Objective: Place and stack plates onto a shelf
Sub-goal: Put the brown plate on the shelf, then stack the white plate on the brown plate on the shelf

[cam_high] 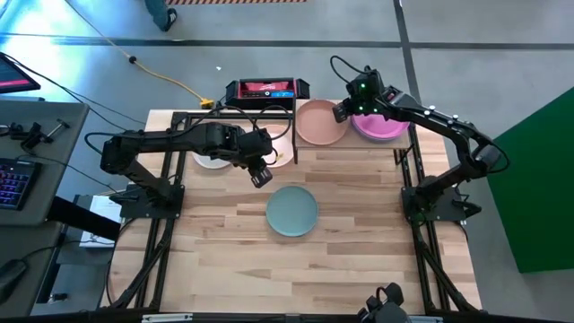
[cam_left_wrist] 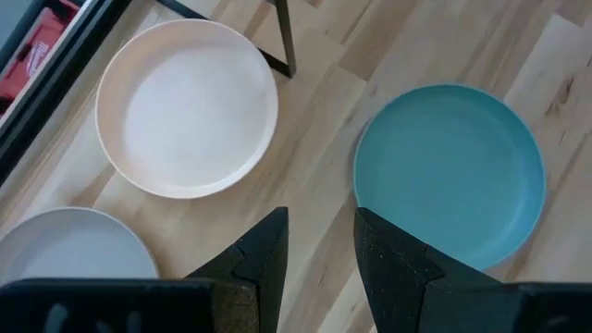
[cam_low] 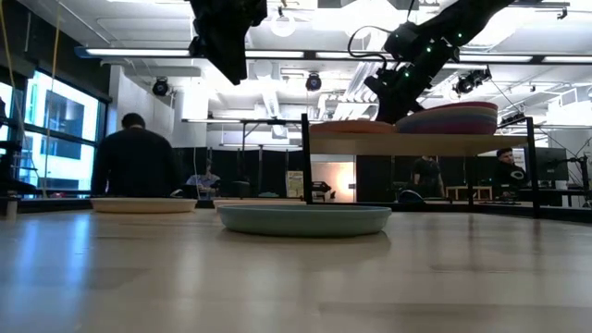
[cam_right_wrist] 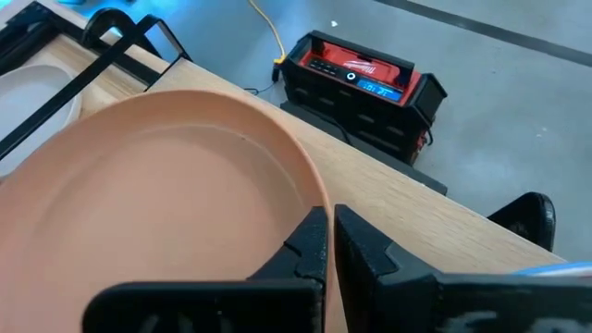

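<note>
Right end effector (cam_right_wrist: 328,242) | pinching tan-brown plate (cam_right_wrist: 157,194) rim (on shelf (cam_low: 416,144))

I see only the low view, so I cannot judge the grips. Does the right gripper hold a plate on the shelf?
Observer: Yes. The right gripper is shut on the rim of the tan plate on the shelf.
Operator: And does the left gripper hold something?
Observer: No. The left gripper is open and empty, above the table between the cream plate and the teal plate.
Operator: What colour is the far plate?
Observer: A grey-white plate lies beside the cream one.
</note>
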Available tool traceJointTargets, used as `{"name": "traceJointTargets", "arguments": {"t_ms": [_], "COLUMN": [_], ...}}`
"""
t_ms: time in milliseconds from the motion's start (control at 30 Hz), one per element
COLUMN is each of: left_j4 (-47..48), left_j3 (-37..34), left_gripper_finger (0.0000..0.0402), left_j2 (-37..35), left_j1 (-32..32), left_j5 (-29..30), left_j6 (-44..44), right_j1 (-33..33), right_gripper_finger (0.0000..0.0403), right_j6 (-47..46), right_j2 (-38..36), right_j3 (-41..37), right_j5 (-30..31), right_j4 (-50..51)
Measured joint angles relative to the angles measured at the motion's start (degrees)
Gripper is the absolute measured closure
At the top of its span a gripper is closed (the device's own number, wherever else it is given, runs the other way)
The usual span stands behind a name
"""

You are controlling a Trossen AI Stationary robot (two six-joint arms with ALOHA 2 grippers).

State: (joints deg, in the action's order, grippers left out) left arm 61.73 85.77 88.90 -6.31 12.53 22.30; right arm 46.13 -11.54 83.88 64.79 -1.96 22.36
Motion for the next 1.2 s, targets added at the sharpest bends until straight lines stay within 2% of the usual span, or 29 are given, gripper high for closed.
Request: {"name": "traceJointTargets", "arguments": {"t_ms": [433, 567, 700, 867, 1000, 1200], "left_j4": [0.08, 0.12, 0.65, 2.72, 5.02, 6.58], "left_j3": [0.01, 0.01, 0.01, 0.01, 0.01, -3.87], "left_gripper_finger": [0.0287, 0.0287, 0.0287, 0.0287, 0.0287, 0.0287], "left_j2": [0.00, 0.00, 0.00, 0.00, 0.00, 0.04], "left_j1": [-0.02, -0.29, -0.90, -1.90, -2.34, -3.01], "left_j5": [0.01, 0.02, 0.03, 0.02, 0.03, -0.24], "left_j6": [-2.27, -3.54, -5.71, -9.17, -11.35, -12.05], "right_j1": [-0.01, -0.88, -2.30, -4.74, -6.27, -8.00], "right_gripper_finger": [0.0402, 0.0402, 0.0402, 0.0401, 0.0381, 0.0321], "right_j6": [-0.02, 0.76, 4.32, 9.94, 11.16, 10.01], "right_j2": [0.00, -0.07, -0.09, -0.09, -0.09, -0.09], "right_j3": [1.69, 7.49, 15.44, 24.85, 29.76, 31.58], "right_j5": [-0.16, -2.26, -6.11, -6.67, -6.66, -5.08], "right_j4": [-0.25, 2.81, 10.93, 22.54, 27.81, 30.27]}}
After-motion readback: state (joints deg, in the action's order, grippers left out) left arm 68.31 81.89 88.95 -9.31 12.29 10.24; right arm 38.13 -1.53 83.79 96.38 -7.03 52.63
